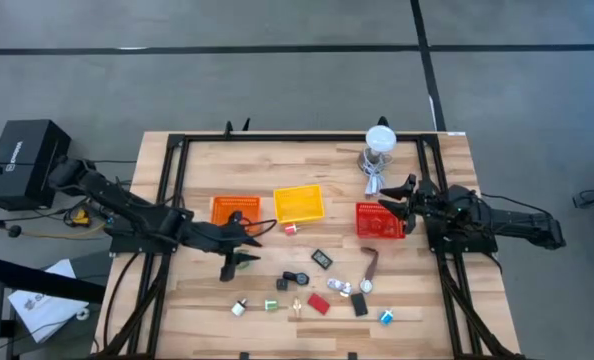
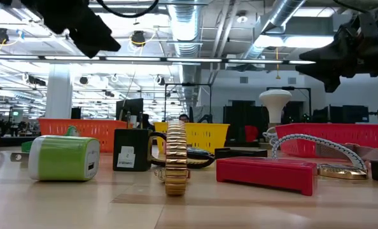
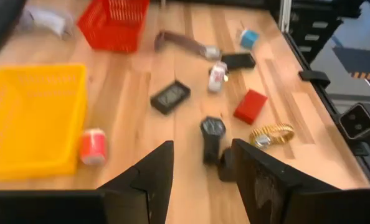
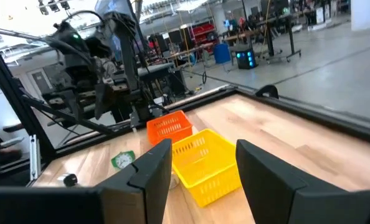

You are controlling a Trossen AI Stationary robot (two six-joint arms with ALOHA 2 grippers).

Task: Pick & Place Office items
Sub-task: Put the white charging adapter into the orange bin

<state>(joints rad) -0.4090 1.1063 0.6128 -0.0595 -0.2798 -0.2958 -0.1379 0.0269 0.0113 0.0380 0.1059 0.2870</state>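
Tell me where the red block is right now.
In the high view the red block lies near the table's front edge, right of centre, between the gold watch and a black item.

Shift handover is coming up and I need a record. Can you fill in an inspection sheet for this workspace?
Surface: wooden table, black frame along its edges.
Job's things: red block, black watch, brown strip, blue bit and other small pieces, scattered loose on the wood.
Clutter: orange bin, yellow bin and red bin in a row; white stand behind them.
Tools: left tool open, empty, aimed at the black watch; right tool open, empty, near the red bin.
Cables: stand's cable bunched on the table.
Surroundings: black box and papers on the floor, left of the table.
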